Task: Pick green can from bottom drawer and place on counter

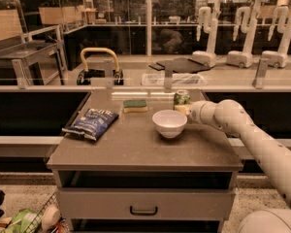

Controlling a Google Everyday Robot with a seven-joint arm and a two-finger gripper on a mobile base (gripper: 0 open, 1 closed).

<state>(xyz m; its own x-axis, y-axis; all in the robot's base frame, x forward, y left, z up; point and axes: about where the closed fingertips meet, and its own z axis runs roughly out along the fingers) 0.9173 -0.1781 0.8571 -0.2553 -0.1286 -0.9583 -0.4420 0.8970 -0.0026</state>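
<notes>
The green can [181, 97] stands upright at the back right of the counter [136, 147], just behind the white bowl [169, 123]. Its base is at or just above the countertop; I cannot tell whether it touches. My gripper [183, 108] reaches in from the right and is shut around the lower part of the can. The pale arm [242, 130] runs off to the lower right. The drawer [143, 203] under the counter is closed.
A green-and-yellow sponge [135, 105] lies left of the can. A blue chip bag [91, 123] lies at the counter's left edge. A long pale shelf with metal posts [150, 79] runs behind the counter. A basket of items [24, 220] sits on the floor, bottom left.
</notes>
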